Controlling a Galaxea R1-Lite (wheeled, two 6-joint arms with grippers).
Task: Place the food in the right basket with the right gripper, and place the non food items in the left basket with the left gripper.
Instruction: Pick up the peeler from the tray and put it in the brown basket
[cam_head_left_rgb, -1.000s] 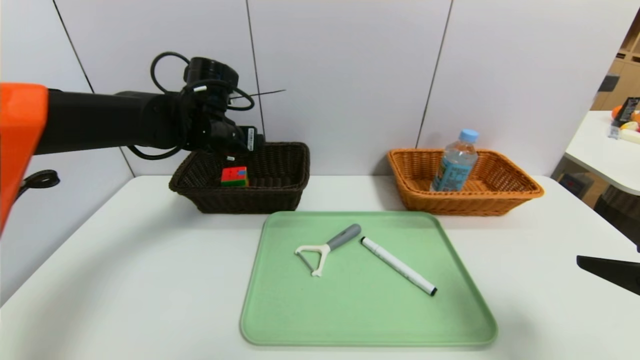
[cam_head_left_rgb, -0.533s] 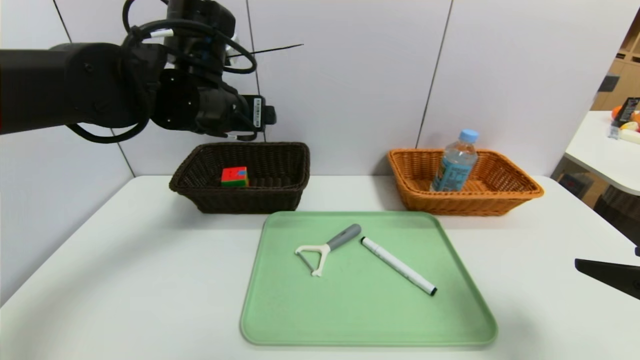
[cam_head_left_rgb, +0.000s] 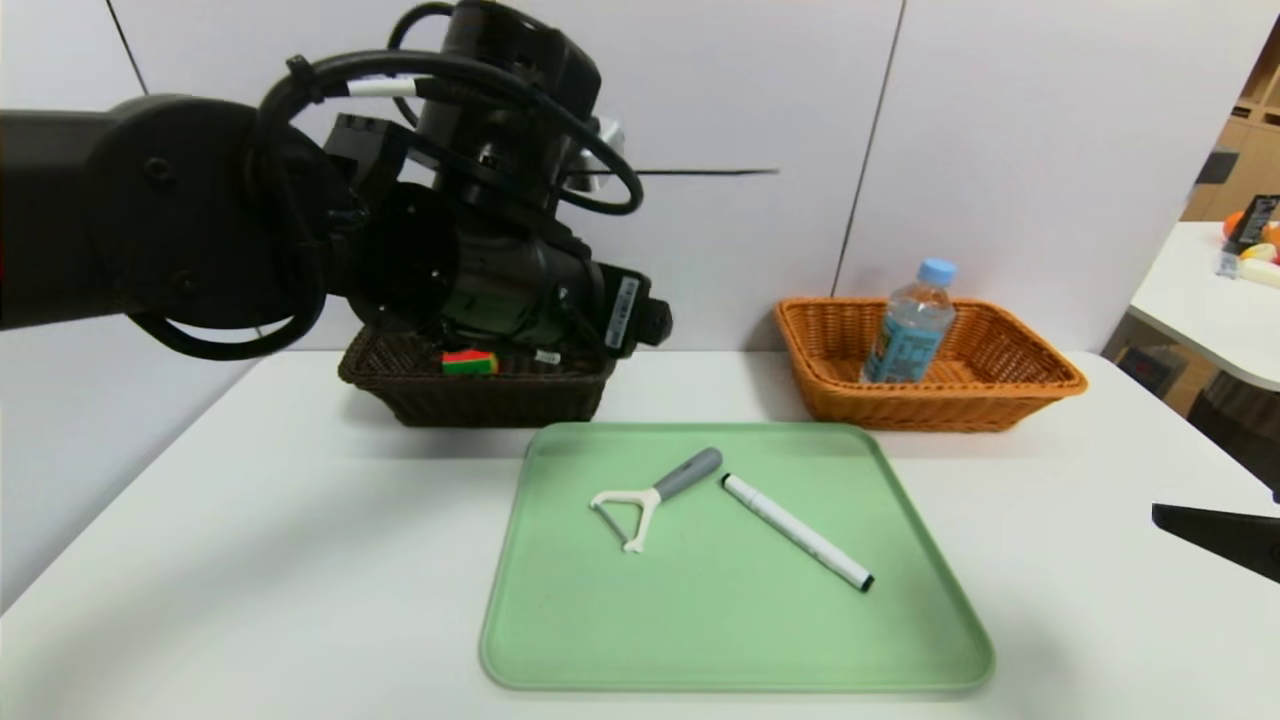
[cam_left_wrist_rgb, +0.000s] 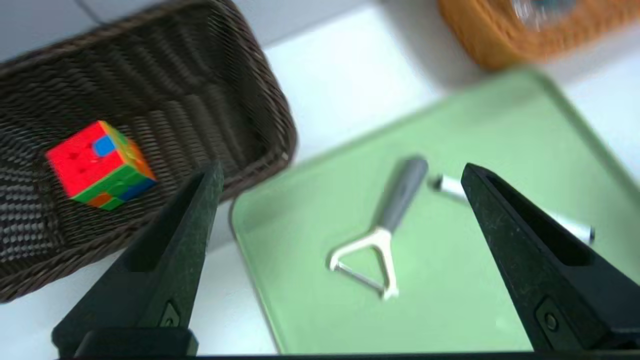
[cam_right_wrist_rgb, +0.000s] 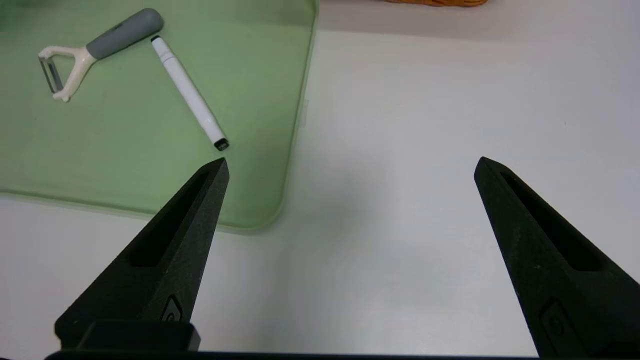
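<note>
Open, empty left gripper, at tray's eleven o'clock, should centre over peeler; open right gripper rests at three.

Bright, diffuse light fills the head view, where the white table looks nearly washed out, with a soft grey shadow across its left side. In the left wrist view, glare whitens the tabletop between the baskets, while the orange-tan basket and the marker blur. The right wrist view shows a faint, soft-edged shadow on the table
</note>
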